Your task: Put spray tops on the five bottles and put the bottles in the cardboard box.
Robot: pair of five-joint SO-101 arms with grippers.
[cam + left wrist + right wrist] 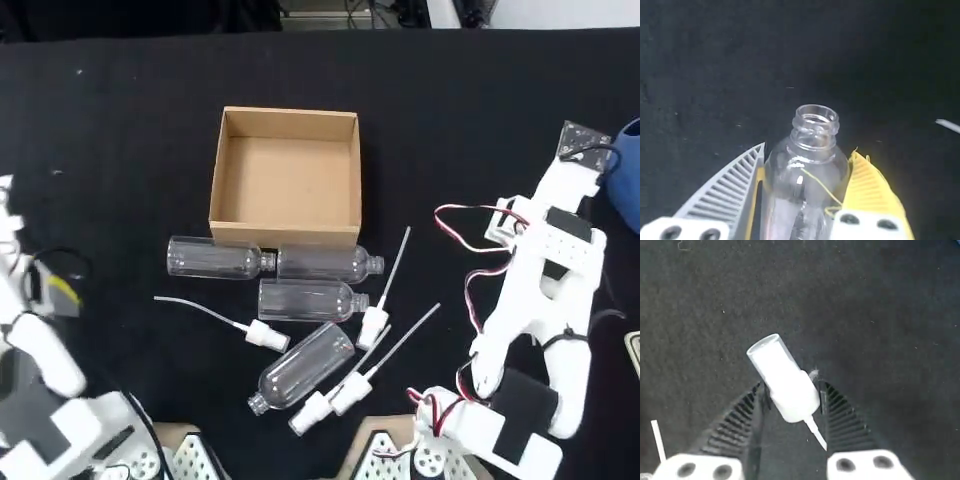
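Bottle [807,165] clamped between left fingers [735,185]; long axis along fingers, open neck pointing out past tips. Spray top [785,385] clamped in right fingers [840,412]; cap end outward, dip tube trailing back toward wrist. Judgement: tube must face neck before mating, so top likely needs turning. Box [285,225] on tabletop [120,120], well apart.

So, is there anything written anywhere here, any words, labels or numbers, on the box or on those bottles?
None that can be read.
The cardboard box has plain walls.
The clear bottle in the left gripper and the loose bottles on the table bear no label.
The white spray top in the right gripper is blank.
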